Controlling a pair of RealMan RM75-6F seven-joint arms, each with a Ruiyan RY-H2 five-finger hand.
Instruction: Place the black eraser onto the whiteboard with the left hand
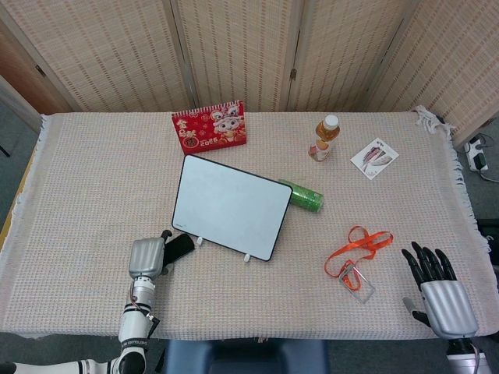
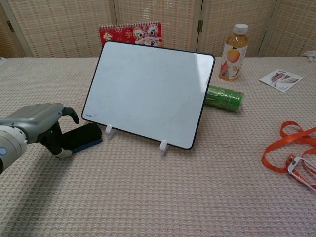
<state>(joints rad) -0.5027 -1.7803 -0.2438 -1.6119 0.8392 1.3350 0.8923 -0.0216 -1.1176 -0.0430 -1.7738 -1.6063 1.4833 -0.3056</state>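
The black eraser (image 2: pixel 83 138) (image 1: pixel 182 245) lies flat on the cloth just in front of the whiteboard's lower left corner. The whiteboard (image 2: pixel 148 91) (image 1: pixel 231 207) stands tilted back on two small white feet. My left hand (image 2: pixel 35 126) (image 1: pixel 146 258) is at the eraser's left end, its fingers arched over that end and its thumb low in front. The eraser still rests on the table and no firm grip shows. My right hand (image 1: pixel 437 294) rests at the near right table edge with its fingers spread and nothing in it; the chest view does not show it.
Behind the board lie a green can (image 2: pixel 223 98) on its side, a red calendar (image 2: pixel 131 33) and a juice bottle (image 2: pixel 233 53). A card (image 2: pixel 280 79) is at the far right, and an orange lanyard (image 2: pixel 291 146) with a badge is near my right hand.
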